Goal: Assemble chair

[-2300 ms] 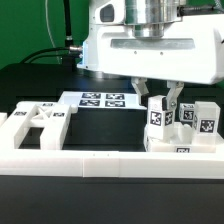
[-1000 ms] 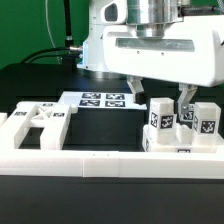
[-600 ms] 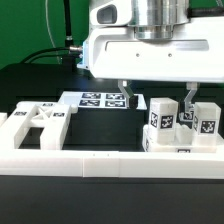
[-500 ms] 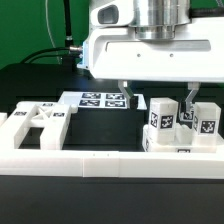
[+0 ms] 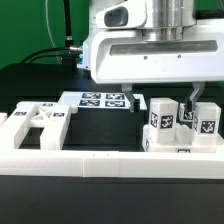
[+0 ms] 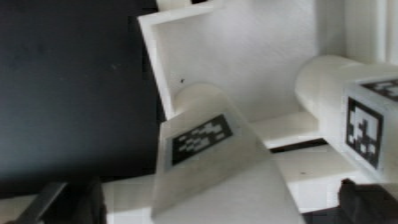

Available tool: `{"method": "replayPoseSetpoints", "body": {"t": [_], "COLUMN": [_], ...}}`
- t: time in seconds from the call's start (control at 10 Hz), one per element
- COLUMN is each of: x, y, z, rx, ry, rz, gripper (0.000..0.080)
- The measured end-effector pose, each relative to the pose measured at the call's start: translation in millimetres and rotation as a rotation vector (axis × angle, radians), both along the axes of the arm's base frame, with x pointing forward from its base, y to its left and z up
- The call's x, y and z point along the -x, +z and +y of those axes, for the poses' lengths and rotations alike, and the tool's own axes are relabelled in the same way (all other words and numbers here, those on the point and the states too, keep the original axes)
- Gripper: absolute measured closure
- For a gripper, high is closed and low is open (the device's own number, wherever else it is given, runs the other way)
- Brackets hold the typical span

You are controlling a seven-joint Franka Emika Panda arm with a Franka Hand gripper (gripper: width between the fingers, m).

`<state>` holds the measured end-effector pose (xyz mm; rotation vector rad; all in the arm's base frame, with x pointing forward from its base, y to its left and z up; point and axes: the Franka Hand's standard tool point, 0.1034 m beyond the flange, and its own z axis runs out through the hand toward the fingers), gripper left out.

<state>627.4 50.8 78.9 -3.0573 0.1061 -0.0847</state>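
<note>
The gripper [image 5: 161,99] is wide open and holds nothing. One of its fingers [image 5: 128,99] hangs on the exterior view's left of a tall white leg block [image 5: 161,121]. The other finger hangs on that block's right side. The tips are about level with the top of the block, and I cannot tell if they touch it.

The leg block stands upright and has a black-and-white tag on its front. Just beside it, on the exterior view's right, more chair blocks [image 5: 205,120] stand close together, and they have tags too. In the wrist view a tagged block [image 6: 201,140] looks big and very near.

A flat slotted panel [image 5: 35,125] of the chair lies on the exterior view's left, well apart from the gripper. The marker board [image 5: 104,100] lies flat on the black table [image 5: 105,128], behind the parts. A long white rail [image 5: 90,165] runs across the front. The big white arm [image 5: 155,50] hangs above it all.
</note>
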Motion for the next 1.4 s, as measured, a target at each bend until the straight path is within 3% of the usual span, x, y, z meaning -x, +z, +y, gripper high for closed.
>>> {"method": "replayPoseSetpoints", "body": {"t": [0.1, 0.4, 0.7, 1.4], "x": [0.0, -0.3, -0.3, -0.3], "y": [-0.3, -0.7, -0.8, -2.2], "z": [-0.1, -0.6, -0.7, -2.8], "rx": [0.002, 0.002, 0.0, -0.059], "ry": [0.02, 0.018, -0.008, -0.691], "rz": [-0.004, -0.006, -0.004, 0.038], "gripper": [0.0151, 0.0514, 0.0514, 0.0514]}}
